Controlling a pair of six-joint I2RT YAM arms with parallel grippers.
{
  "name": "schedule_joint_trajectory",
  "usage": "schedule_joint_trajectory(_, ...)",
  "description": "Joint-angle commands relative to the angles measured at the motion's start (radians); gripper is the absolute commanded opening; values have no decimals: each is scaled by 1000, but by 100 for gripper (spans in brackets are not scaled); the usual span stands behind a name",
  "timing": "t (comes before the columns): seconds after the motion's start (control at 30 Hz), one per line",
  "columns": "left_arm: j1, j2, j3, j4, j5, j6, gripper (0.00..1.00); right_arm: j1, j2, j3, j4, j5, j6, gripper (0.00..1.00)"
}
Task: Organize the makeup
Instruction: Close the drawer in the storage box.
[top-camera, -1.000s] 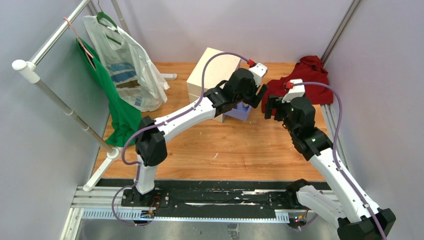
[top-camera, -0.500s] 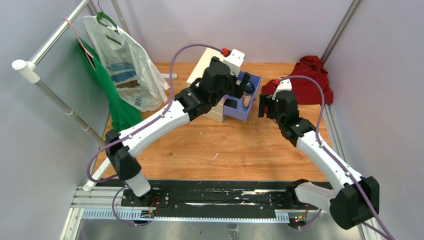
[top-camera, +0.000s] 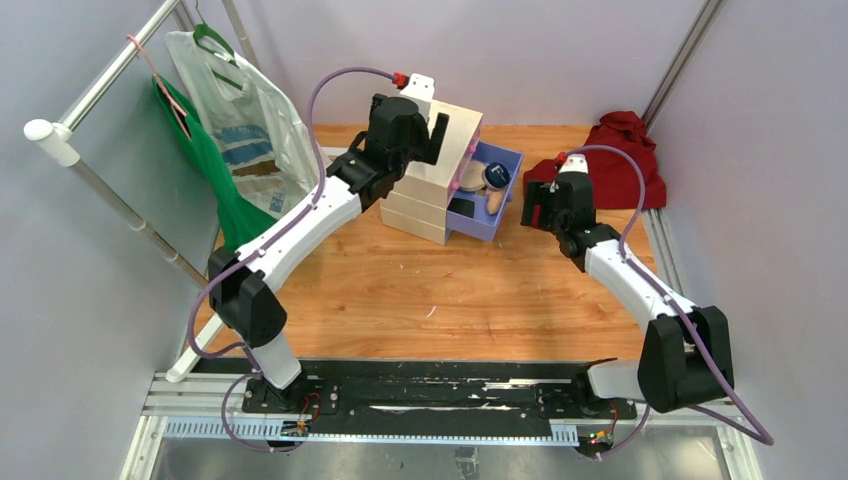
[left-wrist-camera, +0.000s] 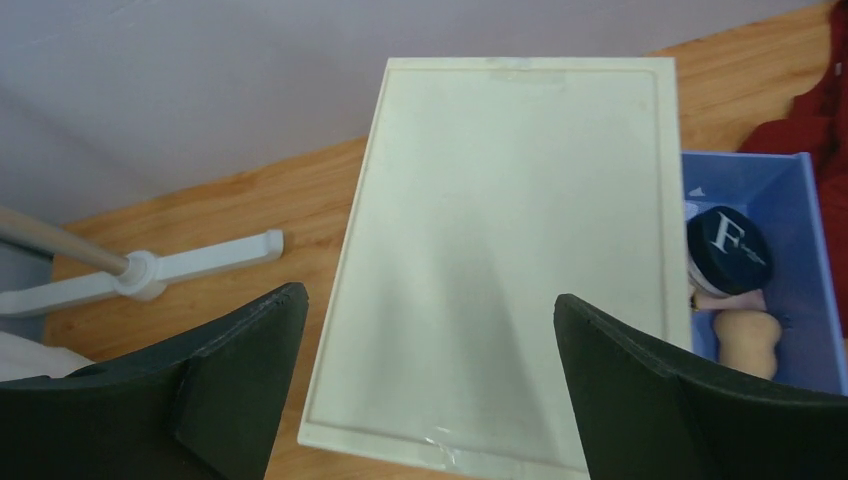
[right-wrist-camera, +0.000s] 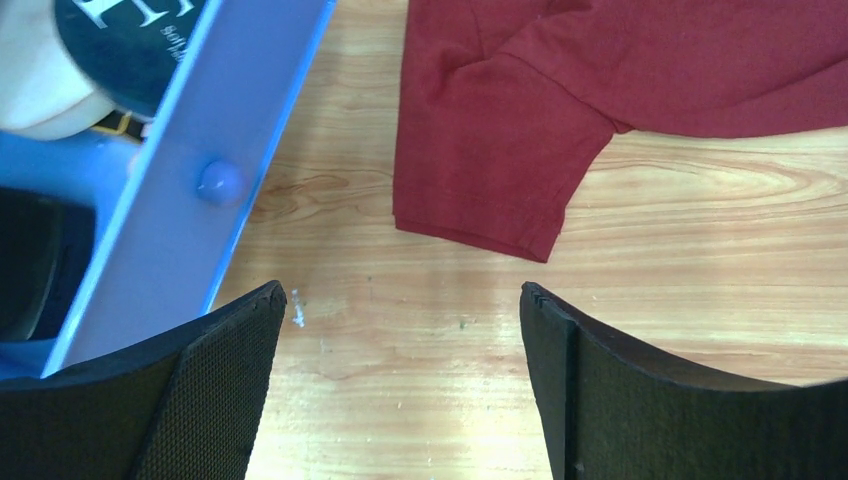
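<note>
The cream chest (top-camera: 432, 190) stands at the back of the table with its purple drawer (top-camera: 507, 212) pulled out to the right. In the drawer lie a round navy compact with a white letter (top-camera: 497, 175), a beige sponge (top-camera: 493, 201) and a black square compact (top-camera: 462, 208). My left gripper (top-camera: 436, 135) hovers open over the chest's flat top (left-wrist-camera: 510, 250), holding nothing. The left wrist view shows the navy compact (left-wrist-camera: 727, 248) and sponge (left-wrist-camera: 745, 340) at its right edge. My right gripper (top-camera: 533, 212) is open and empty beside the drawer's knobbed front (right-wrist-camera: 200, 180). The navy compact (right-wrist-camera: 130, 40) shows past that front.
A red cloth (top-camera: 610, 160) lies at the back right, close to the right gripper. A clothes rack with a green garment (top-camera: 240, 225) and a white plastic bag (top-camera: 255, 130) stands on the left, its white foot (left-wrist-camera: 190, 265) on the table left of the chest.
My left gripper swung back and left from over the purple drawer to over the chest top and opened wide. The right gripper moved lower, beside the drawer front.
</note>
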Motion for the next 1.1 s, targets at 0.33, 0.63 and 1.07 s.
schedule_joint_trajectory(0.33,272,154,120,13,192,-119,98,-116,169,76,138,-158,34,86)
schedule_joint_trajectory(0.63,285,217,185,-39,353,-128,98,-128,270,128,164,-214,38,86)
schedule_joint_trajectory(1.07,356,146,37,58,261,-200,98,-129,316,153,155,-246,36,86)
